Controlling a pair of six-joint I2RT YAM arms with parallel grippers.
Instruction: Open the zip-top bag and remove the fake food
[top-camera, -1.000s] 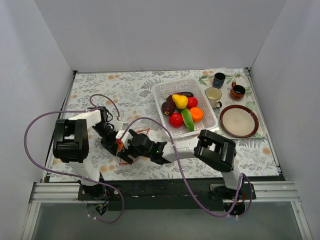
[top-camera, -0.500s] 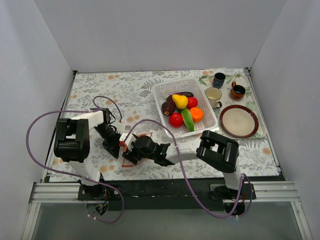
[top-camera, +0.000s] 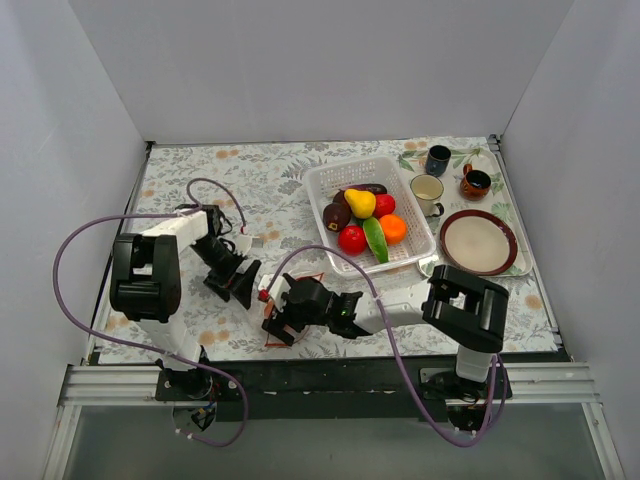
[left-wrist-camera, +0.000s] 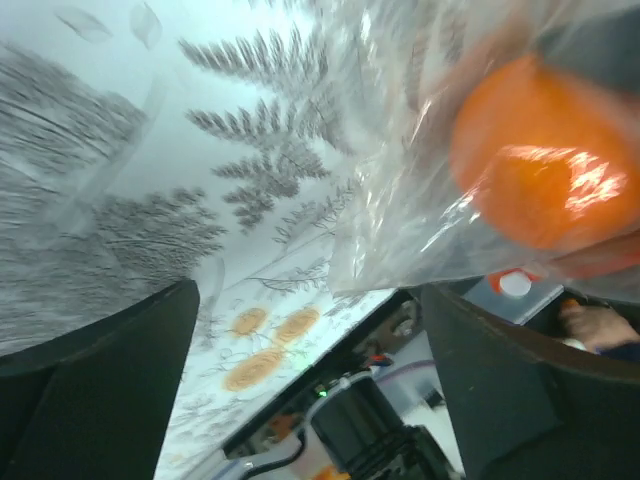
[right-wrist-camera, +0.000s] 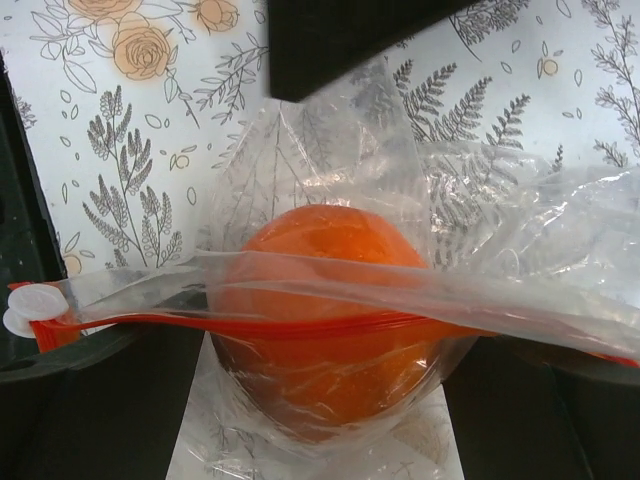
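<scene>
The clear zip-top bag (right-wrist-camera: 500, 220) lies on the flowered cloth near the table's front, its red zip strip (right-wrist-camera: 300, 325) running across the right wrist view. Inside it sits one orange ball of fake food (right-wrist-camera: 320, 260), also seen in the left wrist view as an orange ball (left-wrist-camera: 540, 150) behind crinkled film. My right gripper (top-camera: 275, 318) is open, with one finger on each side of the bagged ball. My left gripper (top-camera: 243, 283) stands open just left of the bag (top-camera: 300, 285), holding nothing. More fake food (top-camera: 362, 222) fills the white basket (top-camera: 325, 180).
At the back right a tray (top-camera: 505, 190) carries three mugs (top-camera: 428, 190) and a brown-rimmed plate (top-camera: 478, 242). White walls close in the left, back and right. The arms' bases and purple cables line the front edge.
My left gripper has opened, let go of the bag and drawn back a little. My right gripper has slid toward the front right with the bag.
</scene>
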